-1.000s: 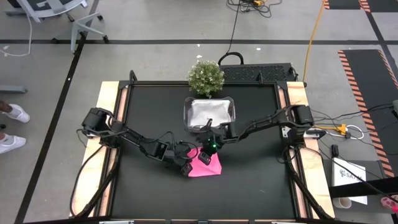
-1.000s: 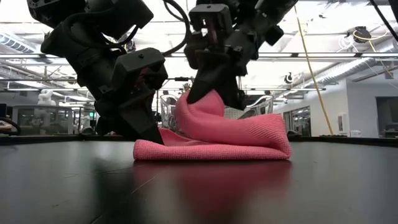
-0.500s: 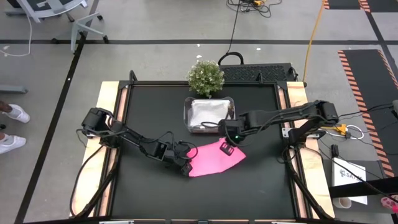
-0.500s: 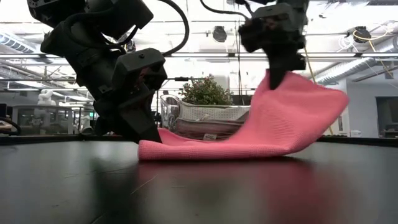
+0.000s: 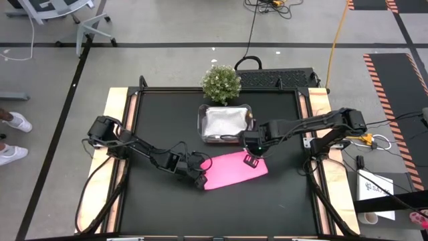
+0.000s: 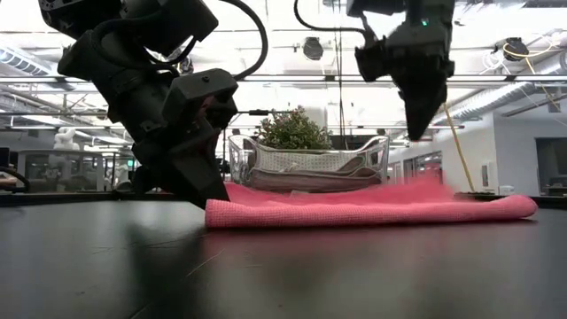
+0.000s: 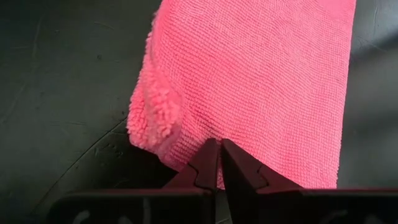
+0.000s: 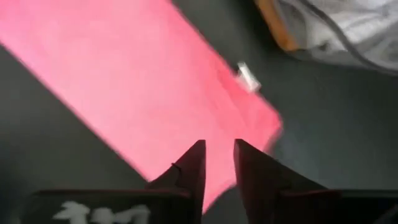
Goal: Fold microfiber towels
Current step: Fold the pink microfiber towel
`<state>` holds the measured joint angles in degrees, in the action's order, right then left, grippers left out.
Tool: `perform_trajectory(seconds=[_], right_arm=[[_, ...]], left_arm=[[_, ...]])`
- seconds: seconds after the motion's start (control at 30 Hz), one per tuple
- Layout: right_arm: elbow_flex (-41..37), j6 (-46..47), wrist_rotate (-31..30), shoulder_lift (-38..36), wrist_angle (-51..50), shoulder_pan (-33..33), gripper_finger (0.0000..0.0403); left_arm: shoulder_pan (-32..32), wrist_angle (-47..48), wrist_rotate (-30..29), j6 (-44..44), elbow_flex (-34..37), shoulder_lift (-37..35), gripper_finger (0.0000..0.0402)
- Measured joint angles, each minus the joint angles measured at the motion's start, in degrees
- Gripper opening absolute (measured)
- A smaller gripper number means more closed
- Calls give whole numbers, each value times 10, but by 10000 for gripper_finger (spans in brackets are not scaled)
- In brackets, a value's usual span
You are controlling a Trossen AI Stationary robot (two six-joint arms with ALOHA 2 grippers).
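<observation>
A bright pink microfiber towel (image 5: 235, 171) lies flat on the black table as a long strip (image 6: 372, 211). It has a small white tag (image 8: 249, 76). My left gripper (image 7: 219, 149) is shut at the strip's left end (image 6: 211, 206). My right gripper (image 6: 420, 131) hangs above the strip's right part, pointing down. It is slightly open with nothing between its fingers (image 8: 219, 152). Light grey towels (image 5: 226, 123) sit in the clear tub (image 6: 310, 164) behind. My left gripper pinches the pink towel's left end, at its edge (image 7: 202, 134), between its two shut fingers. The fingers slant down from the table's left side. The towel lies flat on the table, stretching away toward the right.
A small potted plant (image 5: 221, 82) stands at the table's far edge, just behind the tub. Wooden side rails (image 5: 120, 134) border the black mat (image 5: 167, 127). Bare mat lies near the front edge (image 5: 221, 214).
My right gripper has carried the towel's upper part from beside the left gripper up and toward the table's right edge, tipping to point more steeply down. It has then opened and let go. The towel has unfolded and fallen flat; its left end has stayed in the left gripper.
</observation>
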<state>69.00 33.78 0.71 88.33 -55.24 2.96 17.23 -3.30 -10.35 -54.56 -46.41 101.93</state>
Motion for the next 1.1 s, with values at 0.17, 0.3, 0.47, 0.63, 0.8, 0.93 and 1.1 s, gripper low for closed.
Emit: perform_trajectory(seconds=[0.17, 0.3, 0.47, 0.63, 0.8, 0.93, 1.1], right_arm=[[-22, 23, -2, 1, -10, -3, 105], [-22, 35, 25, 0, -1, 7, 113], [-69, 63, 27, 0, 98, 44, 101], [-150, 97, 41, 0, 195, 70, 88], [-231, 144, 64, 0, 271, 88, 74], [-276, 201, 120, -3, 364, 110, 60], [-285, 228, 146, 0, 438, 148, 41]], left_arm=[[0, 0, 0, -1, 0, 0, 26], [0, 0, 0, -1, 0, 0, 26], [0, 1, 3, 1, 0, 0, 26], [0, 1, 10, 1, 0, 0, 26], [-1, 0, 15, 1, 0, 0, 26], [2, -16, 37, 1, 1, -1, 26], [6, -38, 40, 4, 1, -16, 26]])
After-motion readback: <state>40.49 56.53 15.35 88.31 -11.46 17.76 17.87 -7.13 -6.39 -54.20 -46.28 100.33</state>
